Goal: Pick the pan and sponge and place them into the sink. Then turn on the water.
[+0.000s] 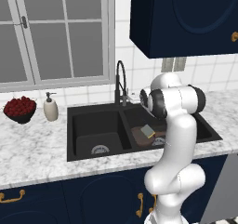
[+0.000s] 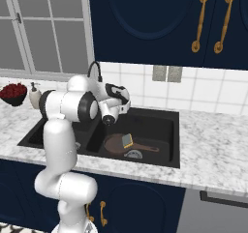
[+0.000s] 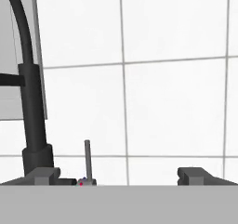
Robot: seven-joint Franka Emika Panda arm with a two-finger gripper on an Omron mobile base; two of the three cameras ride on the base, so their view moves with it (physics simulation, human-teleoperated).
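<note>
The black double-basin sink (image 1: pixel 93 123) (image 2: pixel 160 125) is set in the marble counter. In its right basin lies the dark brown pan (image 1: pixel 139 137) (image 2: pixel 114 144), handle pointing right. The sponge (image 1: pixel 148 131) (image 2: pixel 128 140), blue-grey over yellow, rests on the pan. My gripper (image 2: pixel 125 96) (image 3: pixel 120 176) hovers above the sink's back edge, aimed at the tiled wall. Its fingertips (image 3: pixel 44 174) stand wide apart, open, with nothing between them. The black faucet (image 1: pixel 120 81) (image 2: pixel 94 70) (image 3: pixel 30 102) rises just left of the hand. Its thin lever (image 3: pixel 87 158) stands upright near the left fingertip. No water stream is in view.
A black bowl of red fruit (image 1: pixel 20 109) (image 2: pixel 13 93) and a white soap dispenser (image 1: pixel 50 108) (image 2: pixel 35 95) stand on the counter left of the sink. Dark blue wall cabinets (image 1: pixel 186 18) hang above the arm. A window (image 1: pixel 51 32) is behind the faucet.
</note>
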